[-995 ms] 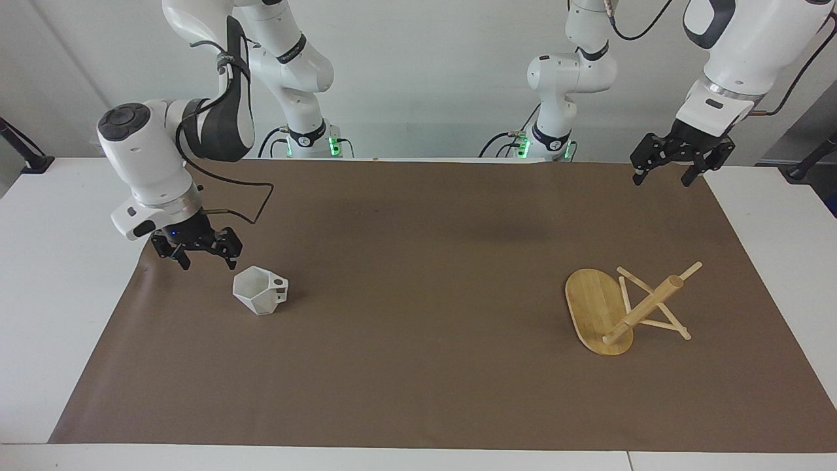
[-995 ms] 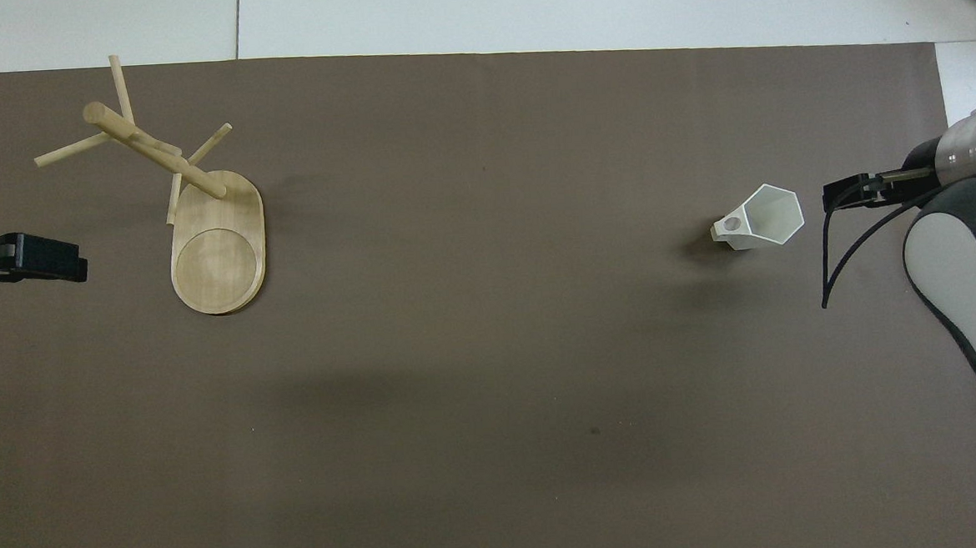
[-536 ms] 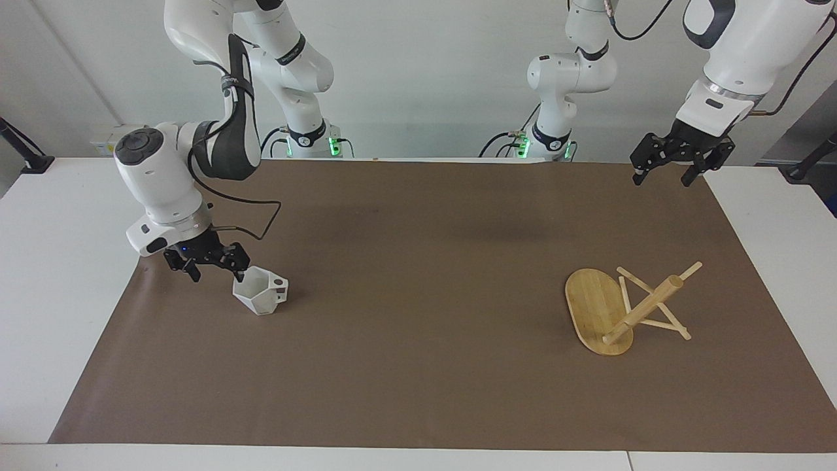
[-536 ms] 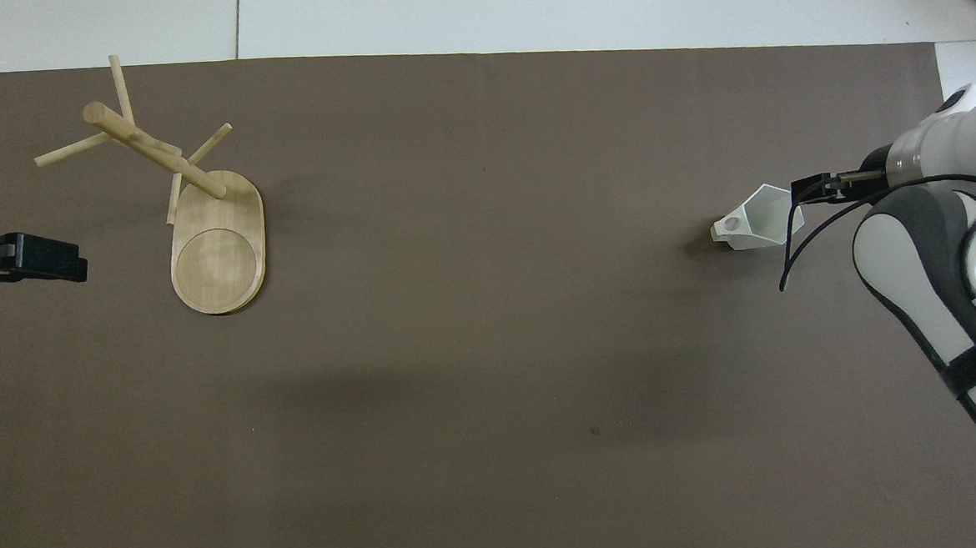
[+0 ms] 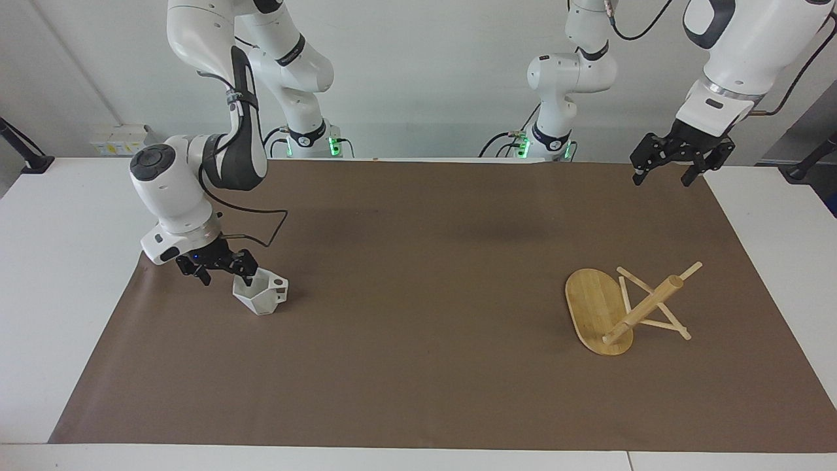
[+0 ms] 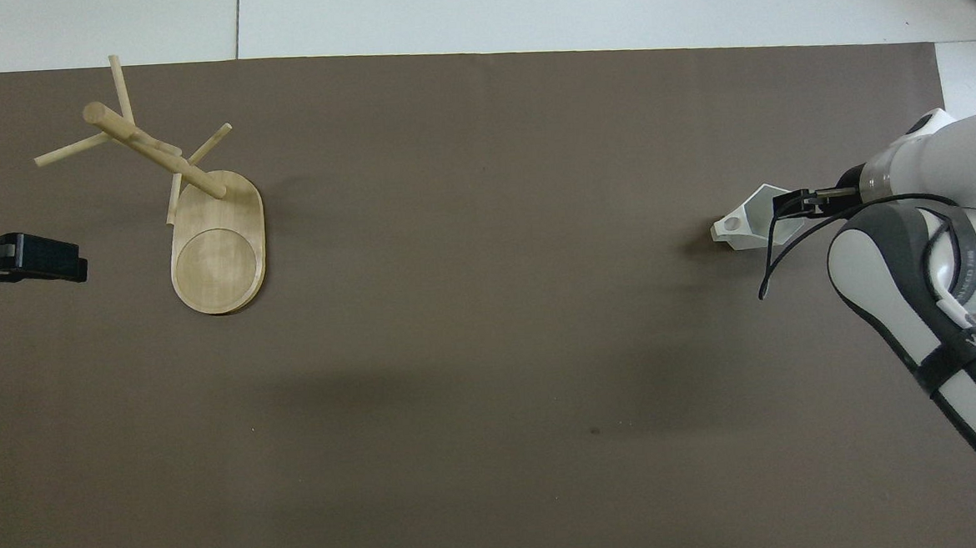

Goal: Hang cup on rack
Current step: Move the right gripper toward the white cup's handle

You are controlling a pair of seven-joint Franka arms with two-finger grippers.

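Observation:
The white faceted cup (image 5: 263, 297) (image 6: 749, 225) stands upright on the brown mat toward the right arm's end, its pierced handle pointing toward the table's middle. My right gripper (image 5: 227, 275) (image 6: 790, 206) is open and low at the cup's rim. One fingertip (image 5: 249, 279) dips into the cup's mouth and the other stays outside its wall. The bamboo rack (image 5: 598, 307) (image 6: 218, 246) stands upright toward the left arm's end, its post (image 5: 644, 309) rising from its base and its pegs clear of the mat. My left gripper (image 5: 680, 167) (image 6: 24, 258) waits open in the air, over the mat's left side.
The brown mat (image 5: 418, 294) covers most of the white table (image 5: 59, 261). A black cable (image 5: 258, 219) loops from the right wrist above the mat, close to the cup.
The right gripper has come almost straight down to the cup, from above it to its rim, with one finger now in the mouth. The left arm, cup and rack have not moved.

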